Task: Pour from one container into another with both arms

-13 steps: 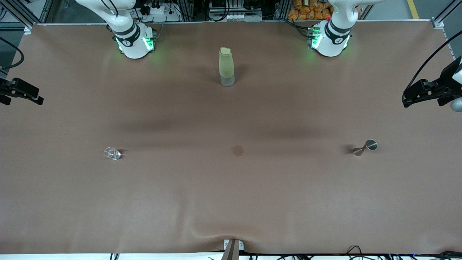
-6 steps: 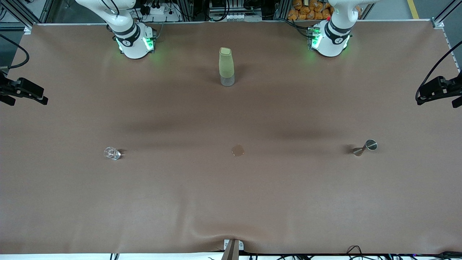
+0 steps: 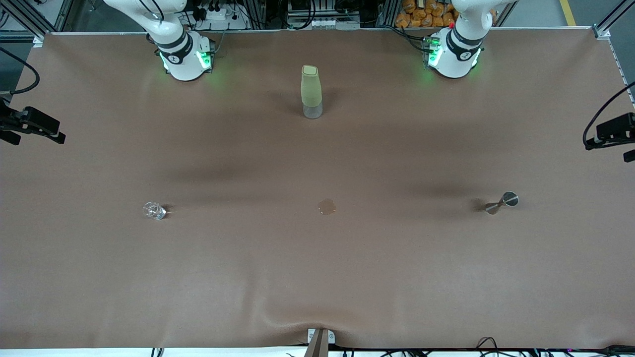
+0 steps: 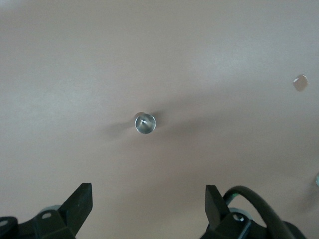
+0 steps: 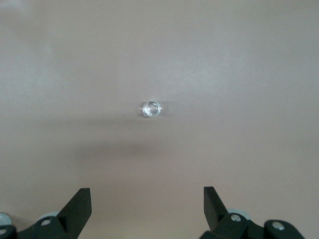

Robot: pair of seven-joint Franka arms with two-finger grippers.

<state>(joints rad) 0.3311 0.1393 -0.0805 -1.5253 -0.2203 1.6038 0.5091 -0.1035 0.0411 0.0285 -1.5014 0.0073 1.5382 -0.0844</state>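
Front view, glass: the small clear tumbler (image 3: 154, 210) stands on the brown desk (image 3: 317, 277) in the lower left part of the frame, toward the right arm's end. Nothing touches it.
Front view, jigger: the silver jigger (image 3: 502, 202) stands at the lower right part of the frame, toward the left arm's end, well apart from the tumbler.
Front view, other things: a tall green bottle (image 3: 311, 91) stands at the upper middle, and a small round spot (image 3: 327, 207) lies near the middle of the frame.
Front view, arms: only dark bits of each arm show at the frame's two side edges.
Left wrist view: the left claw (image 4: 148, 205) hangs high over the jigger (image 4: 145, 123), which sits near the middle of the frame. Its two fingers are spread wide and hold nothing.
Right wrist view: the right claw (image 5: 147, 206) hangs high over the tumbler (image 5: 151, 109), also near the middle of the frame. Its fingers are spread wide and hold nothing.
How far along: I think this is the very start. Nothing is picked up yet. Grabbing both things, bringing them together and pouring are all left to do.
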